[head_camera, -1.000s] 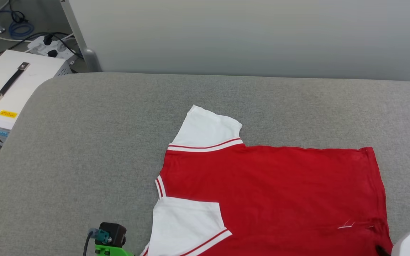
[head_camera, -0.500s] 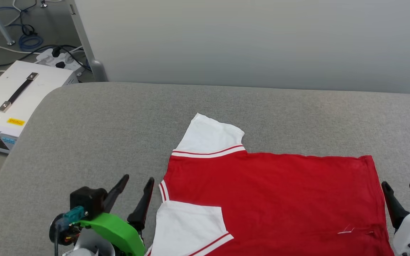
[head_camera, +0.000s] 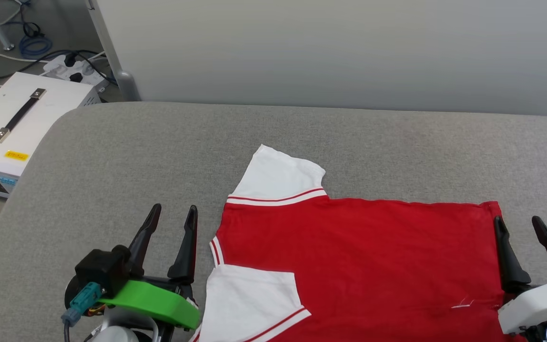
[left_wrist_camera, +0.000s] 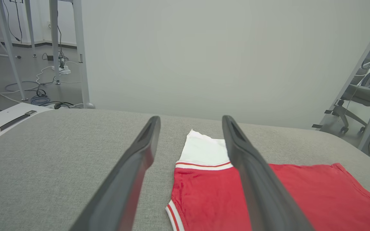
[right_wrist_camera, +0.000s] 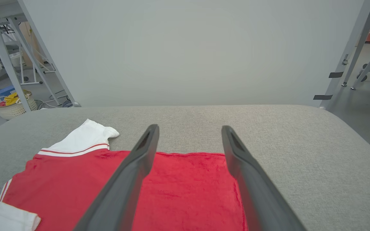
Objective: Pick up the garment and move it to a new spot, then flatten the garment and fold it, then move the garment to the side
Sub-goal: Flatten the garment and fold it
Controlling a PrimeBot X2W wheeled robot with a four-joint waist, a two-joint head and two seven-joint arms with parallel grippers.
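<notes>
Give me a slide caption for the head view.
Red jersey T-shirt with white sleeves lies spread on gray surface, between open left gripper and open right gripper.

Left gripper (left_wrist_camera: 190,118) fingers spread wide, grey padded table (left_wrist_camera: 59,154) below, red garment (left_wrist_camera: 210,195) lying flat, its white sleeve (left_wrist_camera: 201,149) seen between fingers, pale wall (left_wrist_camera: 204,57) behind, floor cables (left_wrist_camera: 40,93) far left.
</notes>
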